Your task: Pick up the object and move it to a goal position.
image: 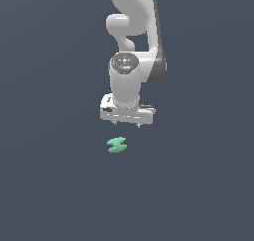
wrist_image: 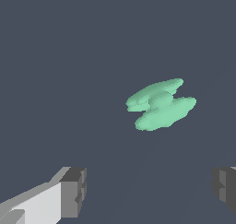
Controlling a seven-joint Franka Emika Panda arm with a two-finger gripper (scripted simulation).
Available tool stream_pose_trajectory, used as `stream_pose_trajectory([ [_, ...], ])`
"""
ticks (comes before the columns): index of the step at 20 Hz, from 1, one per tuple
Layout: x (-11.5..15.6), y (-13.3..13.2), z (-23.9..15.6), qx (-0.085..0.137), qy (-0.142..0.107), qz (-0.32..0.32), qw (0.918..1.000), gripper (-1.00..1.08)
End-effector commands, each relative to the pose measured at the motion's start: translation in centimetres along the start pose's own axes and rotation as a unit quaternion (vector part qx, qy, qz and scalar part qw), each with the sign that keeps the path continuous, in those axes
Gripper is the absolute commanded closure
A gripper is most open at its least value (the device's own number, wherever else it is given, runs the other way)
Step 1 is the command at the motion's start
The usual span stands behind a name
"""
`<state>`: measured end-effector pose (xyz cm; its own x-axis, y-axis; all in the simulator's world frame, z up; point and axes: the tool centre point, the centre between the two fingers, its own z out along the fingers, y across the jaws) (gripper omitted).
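Mint-green object [image: 117,145] lies on the dark surface [image: 54,185], at about seven o'clock from the end effector [image: 127,123] in the exterior view and apart from it. It looks rigid, light and probably slick. Two flat lobes flank a narrow waist, likely the best place to pinch. Its long axis runs roughly nine to three o'clock. The fingers [wrist_image: 73,191] stand wide apart, holding nothing.

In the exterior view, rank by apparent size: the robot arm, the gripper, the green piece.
1. Robot arm, the largest by far.
2. Gripper, a wide white bar with short fingertips.
3. Green piece, clearly the smallest, narrower than the gripper.
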<state>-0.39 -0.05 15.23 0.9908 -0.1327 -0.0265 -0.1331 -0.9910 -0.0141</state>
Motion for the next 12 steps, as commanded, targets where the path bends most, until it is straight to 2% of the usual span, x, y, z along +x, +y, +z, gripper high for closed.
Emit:
stream_pose_trajectory([
  [1,0.2,0.2,0.3,0.001,0.000,0.025,0.9997,-0.92],
  [6,0.7,0.6,1.0,0.002,0.000,0.091,0.9959,-0.92],
  [12,1.5,1.2,1.9,0.003,0.001,0.180,0.9836,-0.92],
])
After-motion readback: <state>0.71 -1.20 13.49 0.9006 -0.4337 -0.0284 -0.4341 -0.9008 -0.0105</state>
